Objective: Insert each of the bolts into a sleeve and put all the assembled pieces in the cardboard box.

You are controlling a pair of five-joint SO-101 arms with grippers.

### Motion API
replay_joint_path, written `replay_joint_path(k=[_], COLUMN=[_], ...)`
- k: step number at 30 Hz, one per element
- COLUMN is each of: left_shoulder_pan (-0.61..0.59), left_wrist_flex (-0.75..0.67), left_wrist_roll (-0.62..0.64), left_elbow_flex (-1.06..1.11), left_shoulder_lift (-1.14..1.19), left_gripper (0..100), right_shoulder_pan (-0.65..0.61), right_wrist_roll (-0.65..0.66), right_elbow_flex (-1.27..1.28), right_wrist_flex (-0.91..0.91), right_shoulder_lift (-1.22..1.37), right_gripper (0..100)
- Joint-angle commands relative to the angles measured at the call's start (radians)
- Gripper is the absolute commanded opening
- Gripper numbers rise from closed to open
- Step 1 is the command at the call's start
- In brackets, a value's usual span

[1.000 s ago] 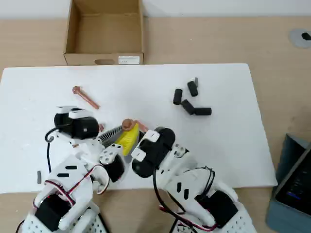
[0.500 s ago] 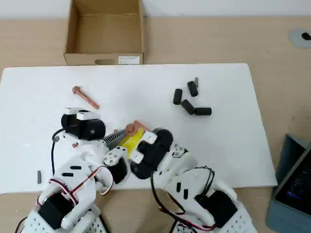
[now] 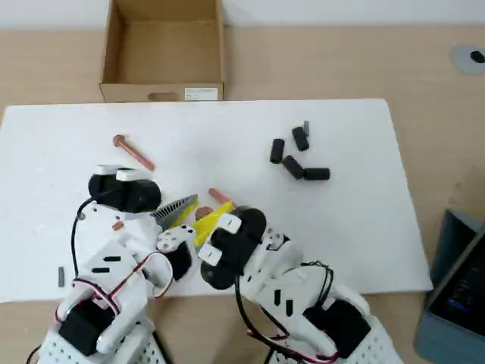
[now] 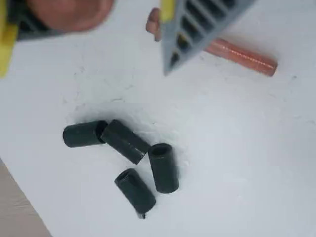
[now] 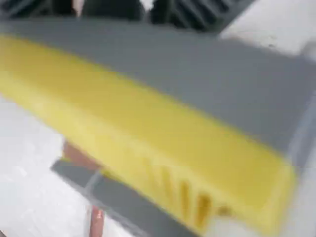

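The right gripper (image 3: pixel 206 217) is hanging low over the near middle of the white mat (image 3: pixel 356 243). The left gripper's yellow-padded jaws are standing apart around the held bolt (image 3: pixel 202 214), a copper piece whose round head is showing just left of the yellow pad. In the right wrist view a strip of copper is sitting between the 2 jaws.

The left gripper (image 3: pixel 186 205) is pointing right, just beside the right gripper. It is spread.

The loose bolt (image 3: pixel 220 198) is lying flat on the mat just beyond both grippers, angled from far left to near right, apart from the held bolt. In the left wrist view its shaft is resting on the mat behind that arm's grey tip.

The third bolt (image 3: pixel 133 152) is lying by itself on the left part of the mat, beyond the left arm, head toward the far left.

The 4 sleeves (image 3: pixel 292 167) are lying on their sides in a loose cluster on the right part of the mat, well apart from all 3 bolts; 2 of them are touching end to end, and none is carrying a bolt.

The cardboard box (image 3: pixel 163 92) is sitting open on the wooden table (image 3: pixel 341 64), against the mat's far-left edge, with nothing in it.
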Motion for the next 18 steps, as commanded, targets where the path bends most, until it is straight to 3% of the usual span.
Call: replay_joint_path(k=[1, 9, 15, 18], left_shoulder_pan=[-0.012, -0.089, -0.241, -0.322], left_wrist_flex=[0.003, -0.002, 0.002, 0.003], left_wrist_roll=[-0.008, -0.009, -0.054, -0.118], left_elbow_flex=[-0.083, -0.167, -0.209, -0.203], left_shoulder_lift=[-0.001, -0.001, -0.005, -0.007], left_gripper=[22, 20, 0, 1], right_shoulder_pan=[-0.016, 0.085, 0.213, 0.282], right_wrist_roll=[-0.002, -0.094, -0.173, -0.219], right_elbow_flex=[-0.028, -0.027, -0.027, -0.027], right_wrist_flex=[-0.031, -0.025, -0.025, -0.025], right_shoulder_lift=[-0.117, -0.117, -0.117, -0.114], right_gripper=[0.9, 0.9, 0.9, 0.9])
